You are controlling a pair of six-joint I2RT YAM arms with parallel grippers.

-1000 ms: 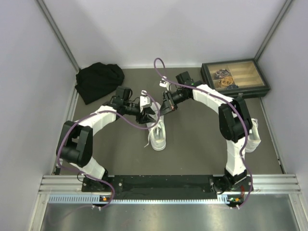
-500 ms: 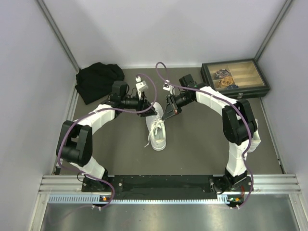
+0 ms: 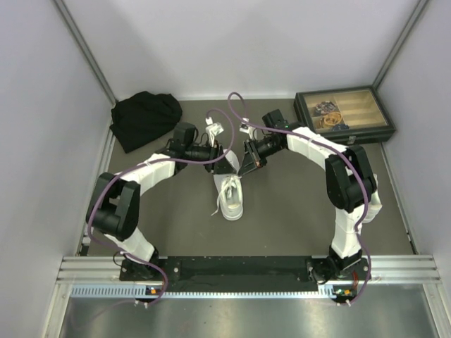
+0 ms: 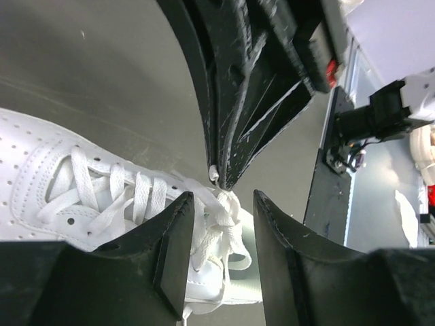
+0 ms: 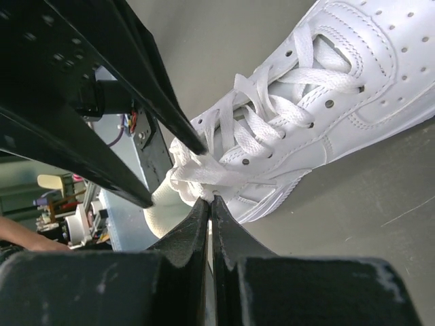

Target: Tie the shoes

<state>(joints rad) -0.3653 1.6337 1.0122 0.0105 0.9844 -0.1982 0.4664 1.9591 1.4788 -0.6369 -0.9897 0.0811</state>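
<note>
1. The all-white low-top sneaker [image 3: 231, 198] lies on the dark table [image 3: 296, 211]; I judge the knot step is in hand.
2. My right gripper [image 5: 209, 201] pinches its thin white laces [image 5: 197, 170]; my left gripper [image 4: 221, 204] stands parted around them.
3. Next, I think: left closes, then both pull apart.

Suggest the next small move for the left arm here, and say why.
Probably close the left gripper on the bunched laces. Its jaws stand open on either side of them above the sneaker, while the right gripper is pinched shut on a strand.
</note>
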